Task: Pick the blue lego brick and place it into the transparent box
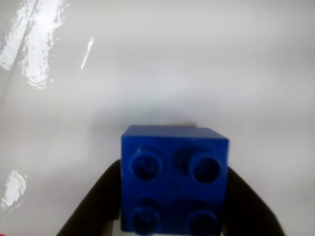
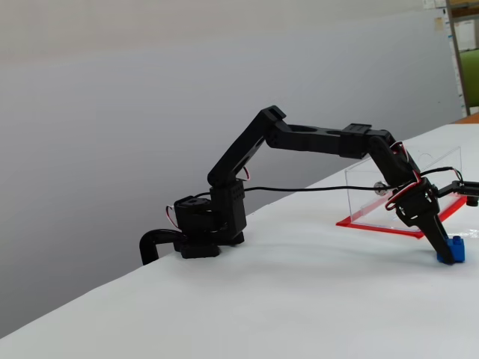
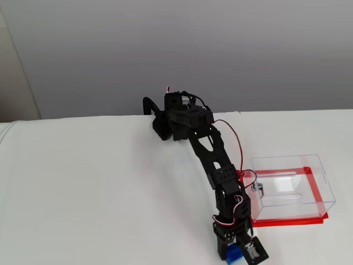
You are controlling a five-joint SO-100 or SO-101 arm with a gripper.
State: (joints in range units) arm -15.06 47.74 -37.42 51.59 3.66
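Four round studs face the wrist camera on the blue lego brick [image 1: 174,182], which fills the lower middle of that view with a black finger [image 1: 98,206] pressed to its left side and another to its right. The hand [image 1: 174,211] is clamped on the brick. Behind the brick the white counter [image 1: 197,64] is bare and glossy, with bright glare patches at the upper left and lower left, and a sliver of red shows at the bottom left corner.

In a fixed view from the side, the black arm [image 2: 314,140] reaches from its base [image 2: 202,232] at the counter's [image 2: 284,299] far left edge across to the right, then bends down. The hand [image 2: 449,253] points at the counter near the right edge of the picture, with the blue lego brick [image 2: 456,249] at its tip, resting on or just above the surface; which, I cannot tell. The transparent box [image 2: 404,191] stands on its red base just behind the hand.

In the other fixed view, from above, the arm [image 3: 212,160] stretches from the far edge toward the near edge of the counter [image 3: 99,199]. The blue lego brick [image 3: 235,254] sits between the fingers of the hand [image 3: 237,258] at the bottom of the picture, outside the transparent box [image 3: 289,185], which lies just to the right of the arm. A small silver cylinder [image 3: 257,187] shows at the box's left wall.
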